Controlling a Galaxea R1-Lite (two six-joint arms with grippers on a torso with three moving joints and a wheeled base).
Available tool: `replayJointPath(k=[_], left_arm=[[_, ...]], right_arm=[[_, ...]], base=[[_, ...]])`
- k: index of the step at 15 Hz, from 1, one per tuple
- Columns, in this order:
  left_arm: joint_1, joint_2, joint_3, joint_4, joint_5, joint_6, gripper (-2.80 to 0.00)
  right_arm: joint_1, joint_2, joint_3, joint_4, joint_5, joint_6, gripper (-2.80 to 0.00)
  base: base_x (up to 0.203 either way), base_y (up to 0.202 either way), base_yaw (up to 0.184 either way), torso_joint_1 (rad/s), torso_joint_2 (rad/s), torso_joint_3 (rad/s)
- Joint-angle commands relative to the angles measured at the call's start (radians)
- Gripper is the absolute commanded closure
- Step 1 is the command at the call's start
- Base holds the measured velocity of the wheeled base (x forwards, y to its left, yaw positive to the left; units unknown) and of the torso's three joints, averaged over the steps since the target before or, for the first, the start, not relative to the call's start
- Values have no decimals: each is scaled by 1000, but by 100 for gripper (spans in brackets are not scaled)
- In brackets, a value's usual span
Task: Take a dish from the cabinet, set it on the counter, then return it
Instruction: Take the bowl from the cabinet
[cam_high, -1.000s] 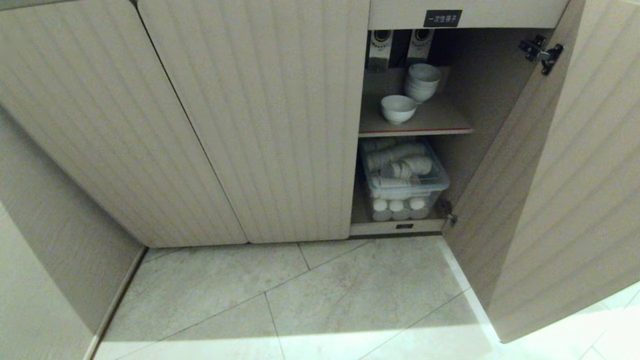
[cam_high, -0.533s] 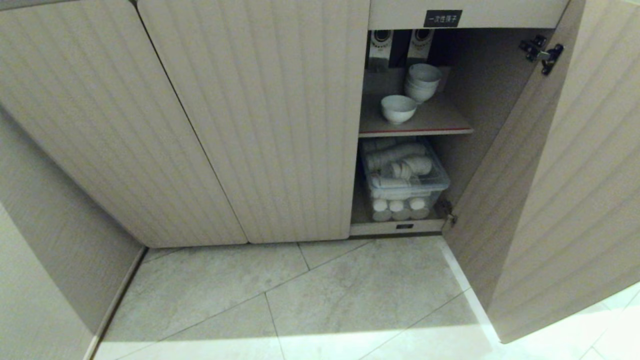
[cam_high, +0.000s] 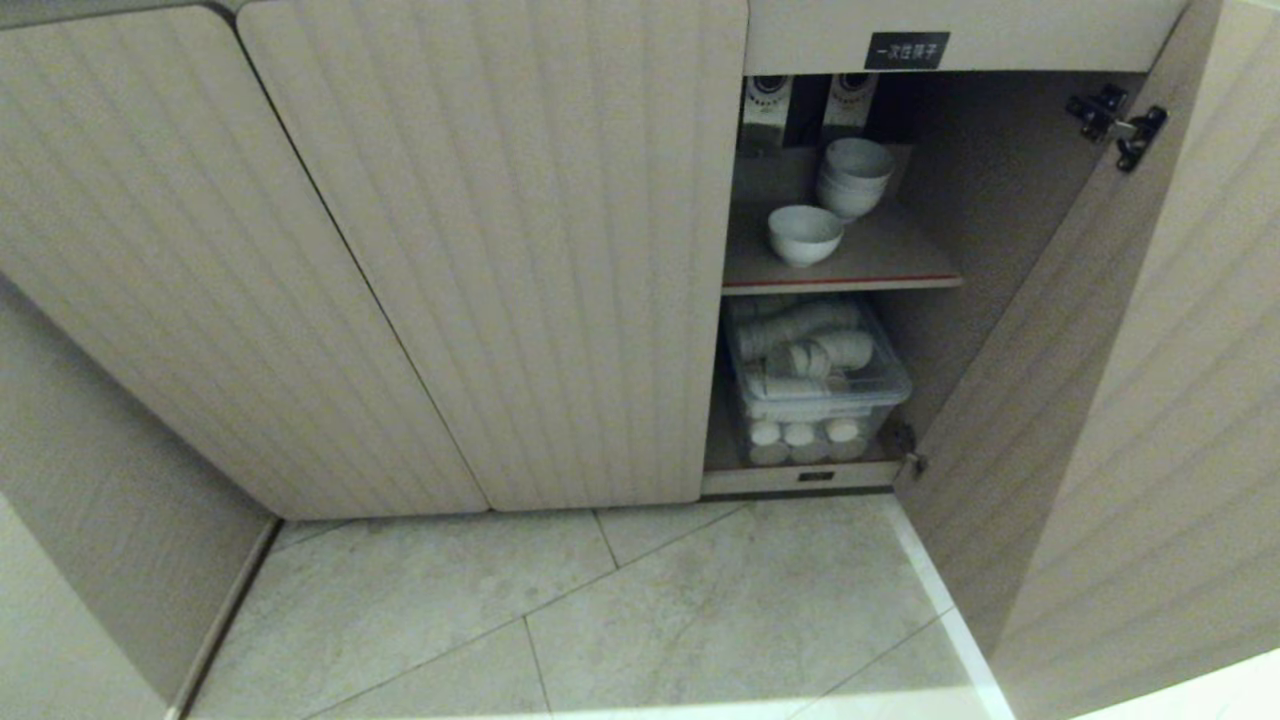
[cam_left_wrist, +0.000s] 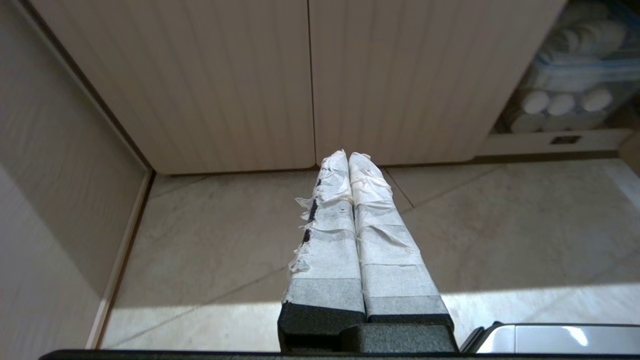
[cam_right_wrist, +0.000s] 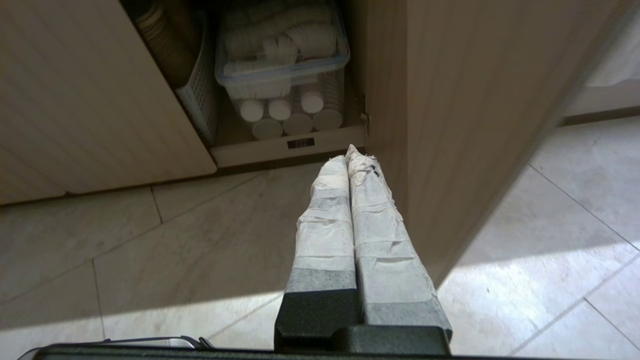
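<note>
Left gripper (cam_left_wrist: 348, 159): clenched with nothing between its taped fingers; it is held low over the floor tiles (cam_left_wrist: 210, 250), facing the shut doors, and is judged parked.
Right gripper (cam_right_wrist: 347, 156): also clenched and empty; it is pointed at the foot of the open compartment, with the open door (cam_right_wrist: 475, 125) just beside it.
Dish (cam_high: 804, 234): a single white bowl is seen upright near the front edge of the red-edged shelf (cam_high: 900, 270), well above and beyond the right gripper; a spot that far forward is judged easy to reach.
Stacked bowls (cam_high: 853, 176): these are set behind the dish, further from the right gripper, so the single bowl can be taken without disturbing them.
Cabinet (cam_high: 500, 250): only its right door is swung open, leaving the shelves exposed.
Clear tub (cam_right_wrist: 282, 55): it is lodged under the shelf, straight ahead of the right gripper, with white cups packed inside.
Counter: not shown in any view.
Stage: no reach is begun; the dish is untouched.
</note>
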Motion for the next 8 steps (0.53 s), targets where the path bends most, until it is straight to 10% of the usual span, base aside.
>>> replayJointPath(k=[1, 8], left_arm=[[0, 0, 0, 0, 0, 0, 0], [0, 0, 0, 0, 0, 0, 0]], right_arm=[[0, 0, 0, 0, 0, 1, 0], [0, 0, 0, 0, 0, 1, 0]], base=[[199, 0, -1, 2, 10, 2], [196, 0, 2, 2, 2, 3]])
